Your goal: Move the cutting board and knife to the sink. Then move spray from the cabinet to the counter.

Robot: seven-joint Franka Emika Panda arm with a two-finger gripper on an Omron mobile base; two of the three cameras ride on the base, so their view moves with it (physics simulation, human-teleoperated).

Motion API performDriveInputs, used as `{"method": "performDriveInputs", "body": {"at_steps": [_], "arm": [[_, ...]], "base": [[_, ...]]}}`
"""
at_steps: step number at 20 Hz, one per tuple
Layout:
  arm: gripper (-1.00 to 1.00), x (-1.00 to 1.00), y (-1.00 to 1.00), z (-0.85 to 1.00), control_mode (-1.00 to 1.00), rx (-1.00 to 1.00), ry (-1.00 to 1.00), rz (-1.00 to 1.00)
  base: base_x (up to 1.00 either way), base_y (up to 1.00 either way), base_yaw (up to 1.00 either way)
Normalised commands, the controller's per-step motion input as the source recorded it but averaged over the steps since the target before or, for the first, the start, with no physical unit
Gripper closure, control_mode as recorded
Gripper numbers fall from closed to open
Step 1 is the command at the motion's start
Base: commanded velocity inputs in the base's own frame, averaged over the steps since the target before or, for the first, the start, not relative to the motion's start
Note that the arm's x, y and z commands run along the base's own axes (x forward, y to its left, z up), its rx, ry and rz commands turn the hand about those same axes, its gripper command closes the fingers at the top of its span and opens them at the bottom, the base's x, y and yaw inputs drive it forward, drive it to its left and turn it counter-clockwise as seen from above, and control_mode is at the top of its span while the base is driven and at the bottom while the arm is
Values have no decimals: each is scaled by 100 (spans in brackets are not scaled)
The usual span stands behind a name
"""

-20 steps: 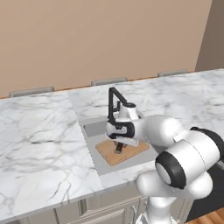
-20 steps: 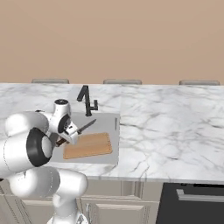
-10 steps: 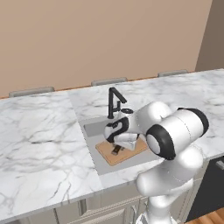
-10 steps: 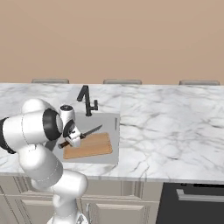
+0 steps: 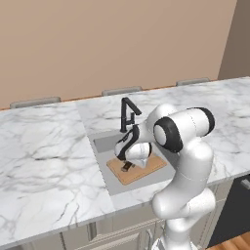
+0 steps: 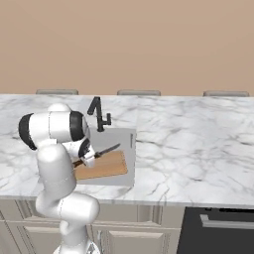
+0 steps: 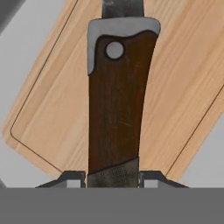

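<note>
Lying in sink (image 5: pixel 100 142) — cutting board (image 5: pixel 141 171), knife (image 6: pixel 106 150) tool-held (image 6: pixel 90 158)

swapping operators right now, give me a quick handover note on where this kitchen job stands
Hand: shut on the knife, gripping its dark brown handle; the blade points out over the sink.
Cutting board: already lying in the sink, in front of the black faucet.
Knife: held just above the board, not yet set down.
Done: board moved to the sink.
Left: lower and release the knife in the sink, then fetch the spray from the cabinet and put it on the marble counter.
</note>
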Motion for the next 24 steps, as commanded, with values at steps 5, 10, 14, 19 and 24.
{"method": "performDriveInputs", "body": {"at_steps": [5,10,14,19,24], "arm": [[100,33,8,-35,-100,1,2,-1],[100,35,9,-34,-100,1,3,-1],[100,29,6,-36,-100,0,7,-1],[100,15,1,-32,-100,0,10,0],[-100,4,0,-17,-100,0,5,0]], "base": [[0,0,0],[0,0,0],[0,0,0],[0,0,0],[0,0,0]]}}
